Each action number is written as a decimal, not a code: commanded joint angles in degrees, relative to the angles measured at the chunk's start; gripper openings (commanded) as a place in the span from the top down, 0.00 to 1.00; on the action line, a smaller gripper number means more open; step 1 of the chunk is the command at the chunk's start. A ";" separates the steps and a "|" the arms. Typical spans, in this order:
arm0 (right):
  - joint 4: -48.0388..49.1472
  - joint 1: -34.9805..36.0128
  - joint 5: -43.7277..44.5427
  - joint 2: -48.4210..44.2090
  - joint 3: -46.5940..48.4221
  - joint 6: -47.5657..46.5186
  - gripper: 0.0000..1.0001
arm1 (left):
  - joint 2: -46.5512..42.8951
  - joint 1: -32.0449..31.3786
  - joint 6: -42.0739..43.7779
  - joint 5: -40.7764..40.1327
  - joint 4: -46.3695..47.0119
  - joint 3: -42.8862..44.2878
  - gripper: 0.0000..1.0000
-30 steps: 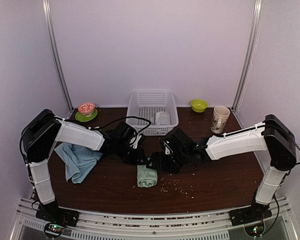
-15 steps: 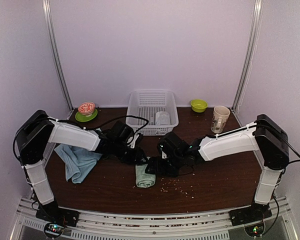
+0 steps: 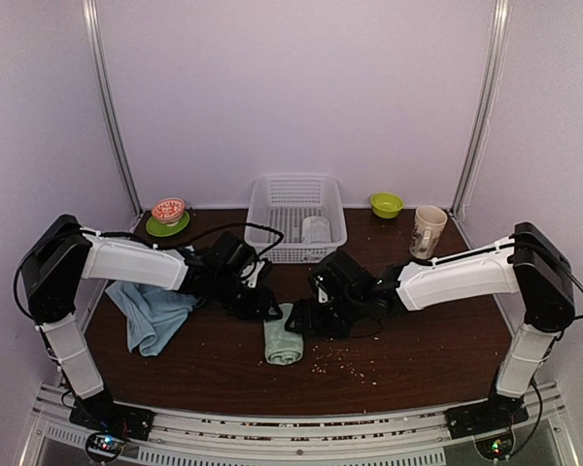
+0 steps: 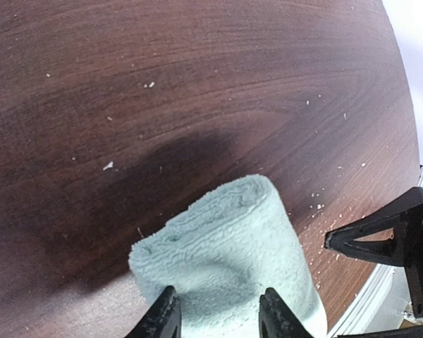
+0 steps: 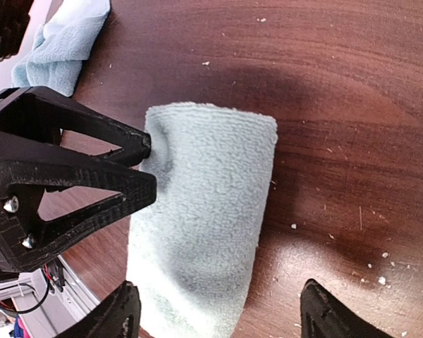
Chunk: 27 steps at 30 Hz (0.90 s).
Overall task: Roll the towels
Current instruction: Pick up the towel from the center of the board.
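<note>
A scatter of crumbs [image 3: 348, 361] lies on the counter [image 3: 428, 330] nearest the arm bases. Just behind it, at mid-counter, the pale green towel [image 3: 284, 342] lies as a finished roll. The left gripper [image 4: 218, 318] is held over the far end of the roll with its fingers partly spread; cloth shows between the fingertips, and no pinched fold is seen. The right gripper [image 5: 218, 315] is spread wide over the same roll, one fingertip beside the cloth and the other over bare wood. The light blue towel [image 3: 154, 313] lies unrolled at the left, apart from the roll.

Farther back, the white basket [image 3: 262, 209] holds the greyish-white towel [image 3: 315, 229]. At the back left, a small red-patterned bowl [image 3: 168, 208] is set on a green plate [image 3: 154, 230]. At the back right stand a green bowl [image 3: 386, 204] and a mug [image 3: 428, 230].

Compared with one second ago, the left gripper has parted from a closed state, and the left arm's elbow has shifted left. The roll has stayed in place.

The roll is cut off by the lower edge of both wrist views. The blue towel's far edge is covered by the left arm. Whether the basket towel is rolled, and what the bowls and mug hold, cannot be made out.
</note>
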 commanded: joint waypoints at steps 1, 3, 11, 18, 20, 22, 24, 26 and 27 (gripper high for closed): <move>-0.44 0.32 1.94 -1.30 -0.32 -1.30 0.25 | -2.89 -0.76 -0.15 -2.35 -1.59 0.80 0.61; -0.56 0.32 2.09 -1.77 -0.29 -1.63 0.26 | -3.97 -1.19 -0.10 -3.59 -2.86 1.20 0.61; -1.22 0.22 6.29 -5.51 -1.87 -3.59 0.27 | -7.00 -3.70 -0.34 -9.69 -9.57 4.33 0.54; 0.23 0.26 4.25 -4.78 -1.36 -4.22 0.47 | -8.02 -5.95 -2.41 -12.96 -11.00 5.26 0.54; 0.36 -0.17 7.05 -7.54 -3.58 -3.64 0.47 | -8.07 -7.30 -3.27 -14.65 -12.66 6.62 0.54; 0.73 -1.31 10.59 -11.27 -7.14 -2.97 0.47 | -7.22 -9.34 -4.18 -17.42 -15.54 9.67 0.54; 1.36 -2.94 12.90 -15.89 -11.28 -2.26 0.47 | -5.33 -11.23 -4.74 -20.40 -18.76 12.91 0.53; 1.89 -4.64 14.47 -20.42 -16.08 -1.90 0.47 | -3.22 -12.97 -5.12 -22.21 -21.33 16.11 0.51; 1.88 -5.34 14.99 -22.53 -17.93 -1.97 0.47 | -2.05 -13.67 -5.25 -22.85 -22.14 17.46 0.50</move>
